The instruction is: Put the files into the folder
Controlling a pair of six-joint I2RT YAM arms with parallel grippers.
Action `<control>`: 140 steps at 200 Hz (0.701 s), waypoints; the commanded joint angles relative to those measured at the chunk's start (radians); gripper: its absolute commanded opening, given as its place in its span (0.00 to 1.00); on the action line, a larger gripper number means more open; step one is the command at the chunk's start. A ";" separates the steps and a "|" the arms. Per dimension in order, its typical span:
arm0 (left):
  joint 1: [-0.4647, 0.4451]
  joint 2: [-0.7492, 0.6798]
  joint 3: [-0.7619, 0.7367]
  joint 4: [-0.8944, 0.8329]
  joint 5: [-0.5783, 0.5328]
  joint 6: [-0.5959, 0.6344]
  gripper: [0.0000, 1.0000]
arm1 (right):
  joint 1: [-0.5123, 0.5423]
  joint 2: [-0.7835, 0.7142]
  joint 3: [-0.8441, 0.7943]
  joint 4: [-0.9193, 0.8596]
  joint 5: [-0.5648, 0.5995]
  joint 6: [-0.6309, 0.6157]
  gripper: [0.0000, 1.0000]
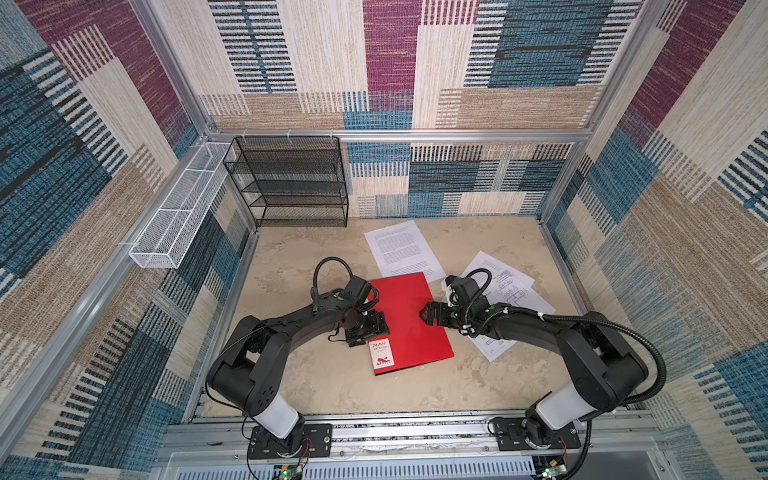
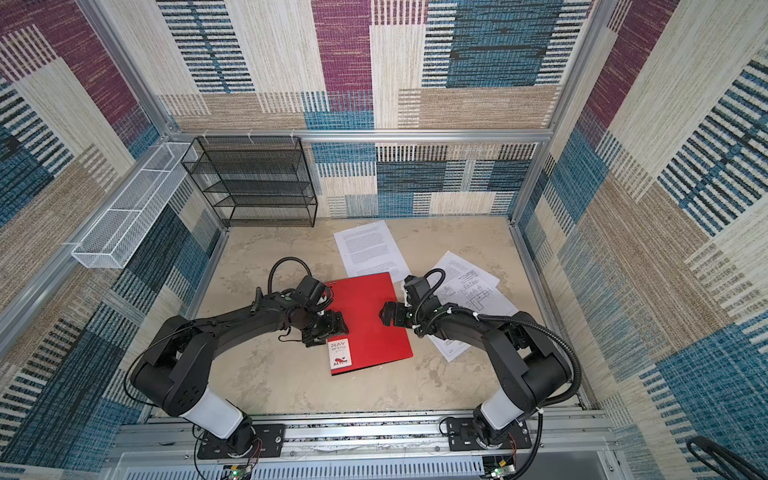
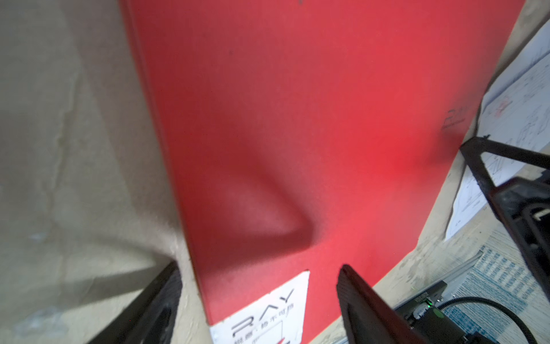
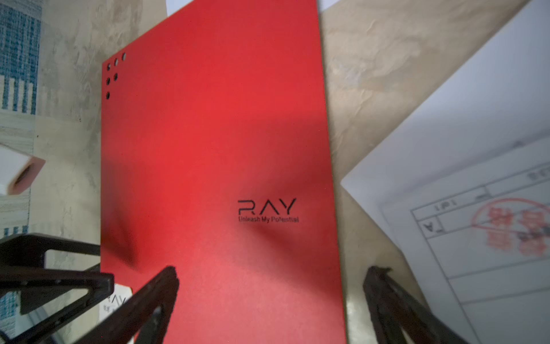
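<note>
the left fingers [image 3: 363,306] stand apart and grip nothing. they straddle the spine edge of the folder [image 3: 297,119] beside its white sticker [image 3: 268,309], one finger over the red cover, one over the bare desk [image 3: 59,149]. the right fingers [image 4: 154,297] are spread wide and also hold nothing. they sit astride the opposite long edge near the "ray" logo, one over the cover, one over the desk beside it. the folder lies closed and flat, red cover up, mid-desk between both arms. in both top views a text sheet [image 1: 403,249] lies beyond it, meeting its far edge. drawing sheets [image 1: 519,291] fan out to its right, partly under the right arm.
</note>
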 commanded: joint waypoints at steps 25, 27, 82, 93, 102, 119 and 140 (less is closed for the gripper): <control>0.000 0.026 -0.007 0.040 0.033 -0.015 0.71 | 0.006 0.039 0.004 0.014 -0.108 0.023 1.00; 0.000 0.027 -0.007 0.041 0.034 -0.016 0.70 | 0.007 0.040 0.006 0.015 -0.112 0.025 1.00; 0.001 0.052 -0.023 0.071 0.048 -0.021 0.67 | 0.010 -0.036 0.029 -0.008 -0.185 0.059 1.00; 0.000 0.062 -0.024 0.074 0.051 -0.021 0.67 | 0.010 -0.073 0.042 -0.030 -0.188 0.059 1.00; -0.001 0.067 -0.028 0.079 0.051 -0.018 0.67 | 0.010 -0.101 0.053 -0.044 -0.199 0.061 1.00; 0.000 0.076 -0.032 0.087 0.053 -0.018 0.67 | 0.009 -0.144 0.061 -0.050 -0.238 0.073 1.00; 0.000 0.083 -0.035 0.096 0.058 -0.015 0.67 | 0.009 -0.173 0.055 -0.018 -0.307 0.095 1.00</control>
